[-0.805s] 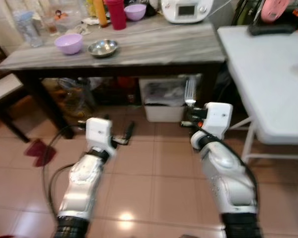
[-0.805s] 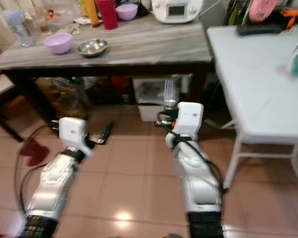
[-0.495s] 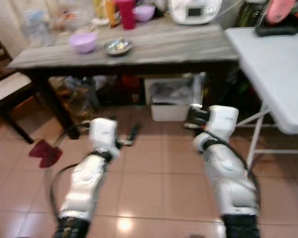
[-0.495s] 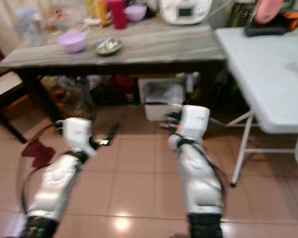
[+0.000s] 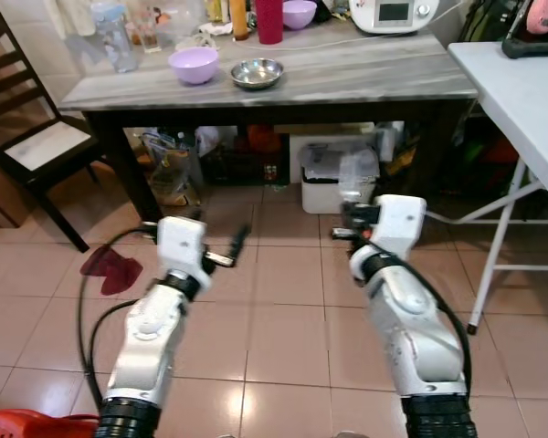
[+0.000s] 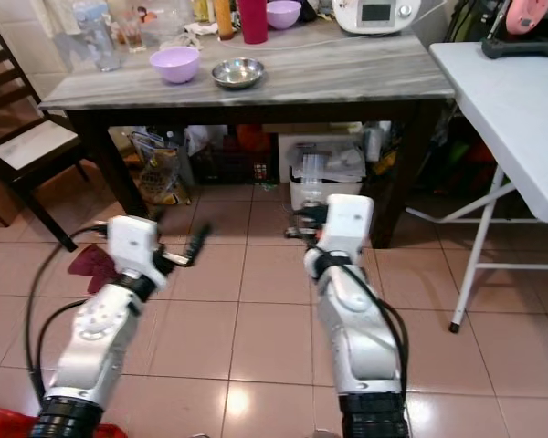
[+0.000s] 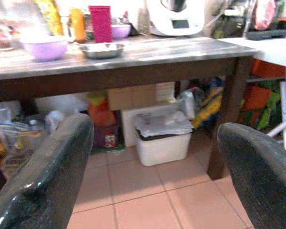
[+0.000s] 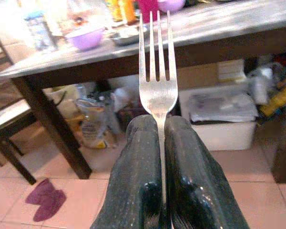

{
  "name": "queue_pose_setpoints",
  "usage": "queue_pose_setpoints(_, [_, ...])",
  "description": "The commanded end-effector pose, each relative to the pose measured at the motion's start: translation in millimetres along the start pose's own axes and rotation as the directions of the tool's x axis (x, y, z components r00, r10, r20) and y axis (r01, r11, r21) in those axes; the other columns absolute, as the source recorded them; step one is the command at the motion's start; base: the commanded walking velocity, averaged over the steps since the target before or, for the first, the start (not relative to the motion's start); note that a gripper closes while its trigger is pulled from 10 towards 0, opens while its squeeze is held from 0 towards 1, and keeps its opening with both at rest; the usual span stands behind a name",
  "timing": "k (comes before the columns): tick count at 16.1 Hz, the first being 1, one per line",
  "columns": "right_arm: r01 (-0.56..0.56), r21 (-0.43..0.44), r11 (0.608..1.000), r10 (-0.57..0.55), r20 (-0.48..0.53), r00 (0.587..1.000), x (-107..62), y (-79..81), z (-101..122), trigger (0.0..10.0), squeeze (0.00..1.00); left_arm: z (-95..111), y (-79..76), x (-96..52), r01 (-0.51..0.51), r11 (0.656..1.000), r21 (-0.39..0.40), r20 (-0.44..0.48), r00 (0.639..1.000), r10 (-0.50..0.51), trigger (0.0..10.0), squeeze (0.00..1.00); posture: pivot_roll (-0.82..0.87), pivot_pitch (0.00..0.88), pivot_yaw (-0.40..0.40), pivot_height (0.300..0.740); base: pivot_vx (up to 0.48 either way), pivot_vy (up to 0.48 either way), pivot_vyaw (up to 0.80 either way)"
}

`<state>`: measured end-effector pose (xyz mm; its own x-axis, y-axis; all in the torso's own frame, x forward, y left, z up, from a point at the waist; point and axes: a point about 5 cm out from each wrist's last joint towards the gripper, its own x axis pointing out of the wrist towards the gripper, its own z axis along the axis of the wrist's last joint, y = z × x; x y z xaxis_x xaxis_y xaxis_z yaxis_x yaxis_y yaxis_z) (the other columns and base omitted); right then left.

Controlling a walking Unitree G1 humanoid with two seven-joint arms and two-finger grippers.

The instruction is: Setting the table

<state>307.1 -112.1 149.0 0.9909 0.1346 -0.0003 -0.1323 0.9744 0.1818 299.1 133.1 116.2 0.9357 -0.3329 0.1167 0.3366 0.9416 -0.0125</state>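
Right now I have the right gripper (image 8: 159,200) pinched tight on a metal fork (image 8: 157,76), its two black textured fingers (image 8: 133,186) pressed together around the handle, the four tines standing upright in front of the wrist camera. My left gripper (image 7: 152,157) is spread wide and holds nothing, its rough dark pads apart. Both arms hover over the tiled floor, short of the grey wood-grain surface (image 5: 365,78). On that surface sit a lilac plastic bowl (image 5: 194,65), a shiny steel bowl (image 5: 257,73), a red cup (image 5: 269,18) and a white appliance (image 5: 393,13).
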Motion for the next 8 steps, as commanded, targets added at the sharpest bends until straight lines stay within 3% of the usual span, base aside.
queue_pose_setpoints(1, [0.014, -0.001, 1.0, -0.014, 0.021, 1.0, 0.9, -2.9, 5.7, 10.0, 0.0, 2.4, -3.2, 1.9, 0.022, 1.0, -0.001, 0.006, 1.0, -0.022, 10.0, 0.0, -0.17, 0.072, 0.082, 0.74, 0.0, 0.0, 0.0])
queue_pose_setpoints(2, [0.014, -0.002, 1.0, -0.014, 0.022, 1.0, 0.7, -2.8, 5.6, 10.0, 0.0, 2.9, -1.5, 1.7, 0.019, 1.0, 0.002, 0.006, 1.0, -0.019, 10.0, 0.0, -0.17, 0.072, 0.083, 0.74, 0.0, 0.0, 0.0])
queue_pose_setpoints(8, [0.01, 0.0, 1.0, -0.01, 0.029, 1.0, 1.8, -2.0, 6.3, 10.0, 0.0, 3.4, -5.5, 1.7, 0.041, 0.999, -0.012, 0.01, 0.999, -0.041, 10.0, 0.0, -0.17, 0.068, 0.084, 0.74, 0.287, 0.0, 0.0])
